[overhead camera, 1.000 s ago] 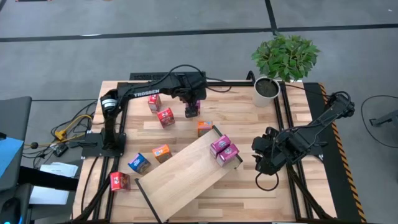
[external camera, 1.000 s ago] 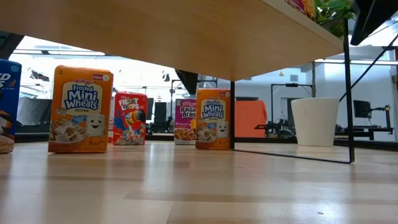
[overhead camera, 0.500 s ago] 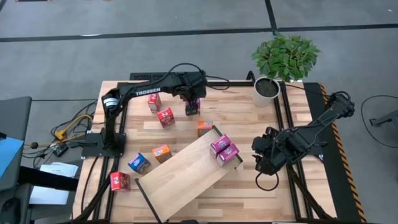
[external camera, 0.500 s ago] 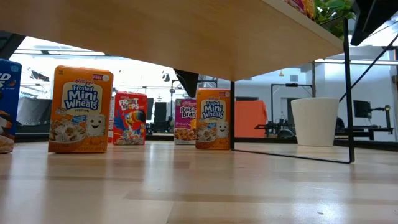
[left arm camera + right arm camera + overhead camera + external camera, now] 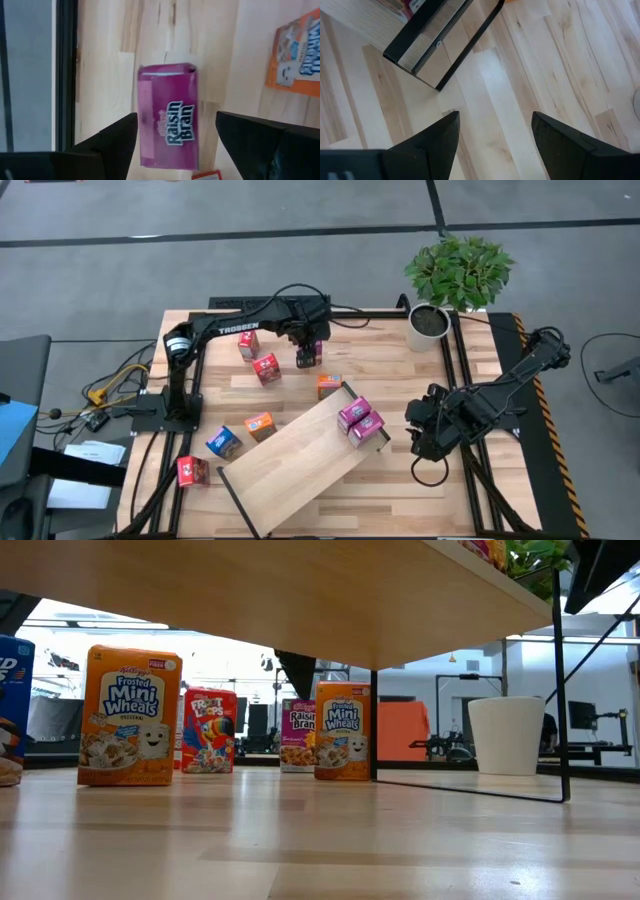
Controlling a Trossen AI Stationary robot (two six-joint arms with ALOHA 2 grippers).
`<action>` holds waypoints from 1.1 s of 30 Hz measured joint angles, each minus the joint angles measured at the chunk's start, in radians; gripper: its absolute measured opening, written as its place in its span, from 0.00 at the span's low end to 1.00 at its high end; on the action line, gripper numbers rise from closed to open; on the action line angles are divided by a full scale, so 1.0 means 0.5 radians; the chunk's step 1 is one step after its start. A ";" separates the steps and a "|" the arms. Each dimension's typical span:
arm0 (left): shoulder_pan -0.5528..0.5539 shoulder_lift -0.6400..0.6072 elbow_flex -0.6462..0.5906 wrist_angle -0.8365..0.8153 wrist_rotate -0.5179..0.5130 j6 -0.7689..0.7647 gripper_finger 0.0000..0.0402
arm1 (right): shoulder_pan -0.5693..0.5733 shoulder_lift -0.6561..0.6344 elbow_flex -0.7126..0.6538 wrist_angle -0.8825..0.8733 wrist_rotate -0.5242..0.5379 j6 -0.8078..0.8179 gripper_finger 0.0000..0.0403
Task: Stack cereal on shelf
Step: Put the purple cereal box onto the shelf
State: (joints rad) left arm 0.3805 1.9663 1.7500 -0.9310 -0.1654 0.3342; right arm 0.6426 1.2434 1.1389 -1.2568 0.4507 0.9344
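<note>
The shelf [image 5: 300, 462], a pale wood board with black frame edges, lies slantwise on the near half of the table. Two magenta cereal boxes [image 5: 360, 419] stand on its right end. My left gripper [image 5: 307, 346] is open above a magenta Raisin Bran box [image 5: 167, 117], which stands upright on the table's far side [image 5: 298, 735]. Its fingers are still above the box without touching it. More boxes stand on the tabletop: two red [image 5: 257, 356], an orange one [image 5: 328, 385], another orange [image 5: 259, 425], a blue [image 5: 223, 442] and a red [image 5: 192, 471]. My right gripper [image 5: 418, 438] waits open, right of the shelf.
A potted plant in a white pot [image 5: 430, 325] stands at the table's far right corner. The shelf's black frame end [image 5: 440, 42] lies just ahead of my right gripper [image 5: 495, 116]. Bare wood [image 5: 400, 370] lies between the shelf and the plant.
My left gripper has come down a little over the magenta Raisin Bran box, staying open. The boxes, the shelf and the right arm have kept still.
</note>
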 joint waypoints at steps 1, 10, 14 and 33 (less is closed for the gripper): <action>-0.004 0.000 0.000 0.002 -0.003 0.013 0.67 | 0.000 0.000 0.000 0.000 0.000 -0.001 0.68; 0.003 -0.001 -0.017 0.019 -0.045 -0.008 0.74 | -0.001 0.000 0.001 -0.001 0.000 -0.002 0.68; 0.002 -0.002 -0.083 0.027 -0.043 -0.043 0.69 | 0.009 0.000 0.001 0.000 -0.002 -0.001 0.68; 0.001 -0.003 -0.082 0.034 -0.062 -0.100 0.42 | 0.025 0.000 0.001 0.001 -0.008 -0.001 0.68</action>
State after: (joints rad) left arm 0.3809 1.9648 1.7088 -0.9142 -0.1966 0.2840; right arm 0.6552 1.2434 1.1393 -1.2564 0.4469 0.9340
